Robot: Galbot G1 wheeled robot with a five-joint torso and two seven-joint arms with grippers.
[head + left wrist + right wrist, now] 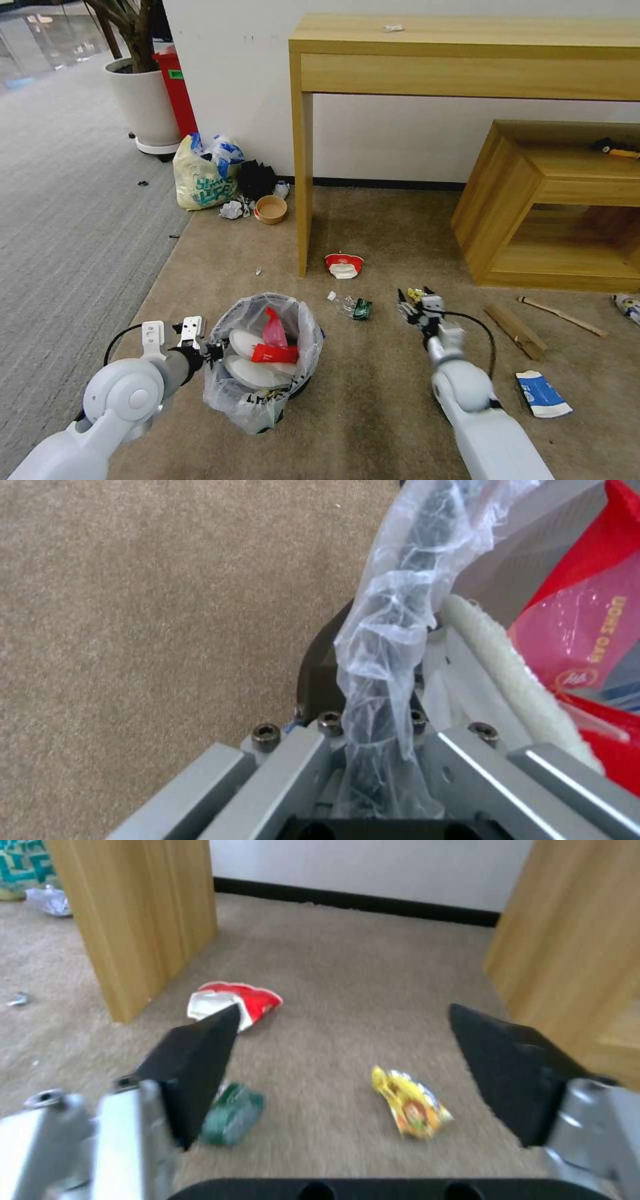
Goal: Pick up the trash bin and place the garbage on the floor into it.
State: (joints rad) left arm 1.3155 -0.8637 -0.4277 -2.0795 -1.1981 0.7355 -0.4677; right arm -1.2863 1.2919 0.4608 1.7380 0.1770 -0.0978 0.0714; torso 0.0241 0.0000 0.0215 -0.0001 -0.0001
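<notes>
Left hand [212, 352] clamps trash bin [257, 400] rim; right hand [347, 1065] spread empty (print unreadable)

White wall [233, 67], wooden console table [467, 60], low wooden shelf [553, 200], beige carpet [387, 227].

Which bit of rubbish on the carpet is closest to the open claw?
The yellow wrapper, lying just ahead of the open right gripper. The green-labelled bottle and red wrapper lie farther off.
</notes>
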